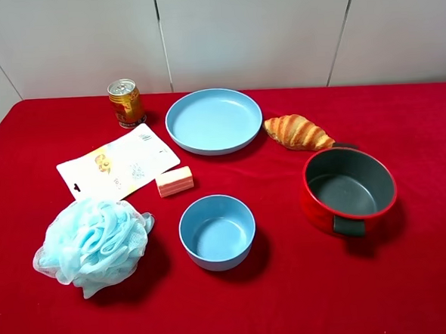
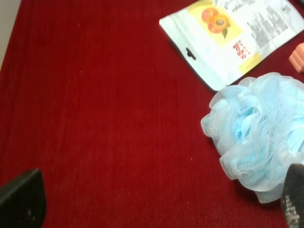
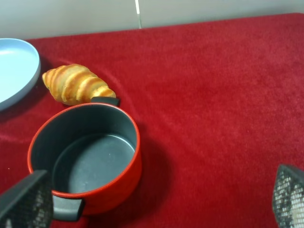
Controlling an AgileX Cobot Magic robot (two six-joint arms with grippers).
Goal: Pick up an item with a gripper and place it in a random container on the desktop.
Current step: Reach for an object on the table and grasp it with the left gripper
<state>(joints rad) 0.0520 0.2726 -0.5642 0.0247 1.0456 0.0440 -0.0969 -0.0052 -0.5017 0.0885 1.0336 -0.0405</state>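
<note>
The pinkish-orange block (image 1: 175, 181) lies on the red desktop (image 1: 411, 276) just above the small deep light-blue bowl (image 1: 217, 232), which is empty. An edge of the block shows in the left wrist view (image 2: 298, 56). Neither arm shows in the exterior high view. My left gripper (image 2: 156, 204) is open and empty over bare cloth left of the mesh sponge; only its fingertips (image 2: 21, 199) show. My right gripper (image 3: 156, 204) is open and empty, its fingertips (image 3: 26, 202) wide apart near the red pot.
A blue mesh bath sponge (image 1: 94, 245) sits at the front left. A white snack pouch (image 1: 117, 164) and a gold can (image 1: 126, 102) lie behind it. A wide blue plate (image 1: 213, 121), a croissant (image 1: 298, 131) and a red pot (image 1: 348, 189) stand to the right.
</note>
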